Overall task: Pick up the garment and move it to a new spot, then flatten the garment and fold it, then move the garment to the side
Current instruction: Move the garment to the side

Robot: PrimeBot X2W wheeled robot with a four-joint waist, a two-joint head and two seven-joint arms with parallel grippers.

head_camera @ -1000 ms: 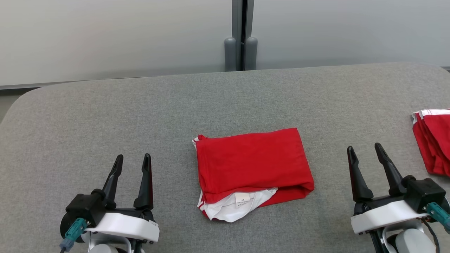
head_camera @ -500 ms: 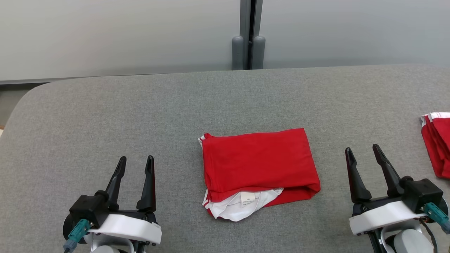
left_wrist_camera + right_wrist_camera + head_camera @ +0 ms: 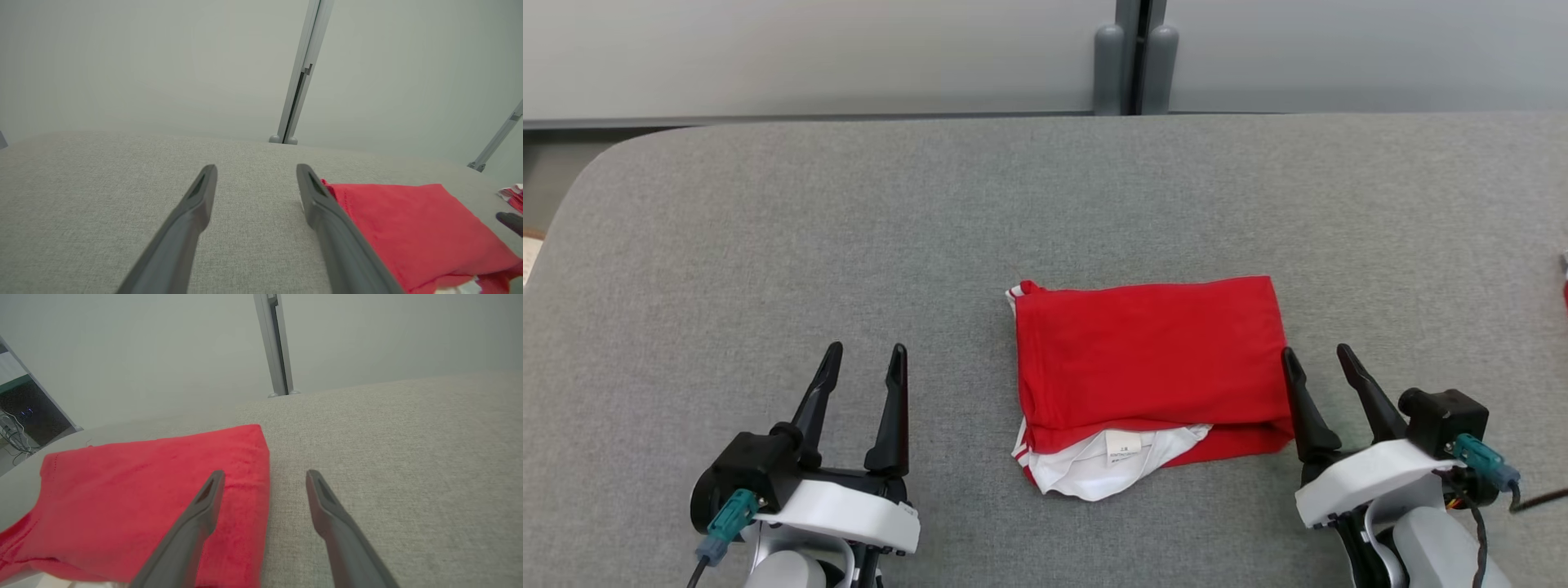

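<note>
Two grippers flank one red garment (image 3: 1152, 359) on the grey padded table (image 3: 768, 229). At the left, the left gripper (image 3: 865, 353) hovers low over bare table, fingers spread with nothing between them, well apart from the garment's left edge. In the middle, the garment lies as a compact rectangle of stacked red layers, with a white inner layer (image 3: 1086, 474) and its label (image 3: 1123, 445) peeking out at the near edge. At the right, the right gripper (image 3: 1315, 355) is likewise spread and empty. Its inner finger sits just beside the garment's right edge. In the right wrist view that finger overlaps the red cloth while the outer one is over bare table. Whether it touches the cloth cannot be told.

Judging by the tidy shape, flattening and folding look done, and the step in hand is the last one: moving the garment to the side. That calls for pinching through all the layers at the right edge with the right gripper alone. The left gripper is not needed and can stay open and away.
</note>
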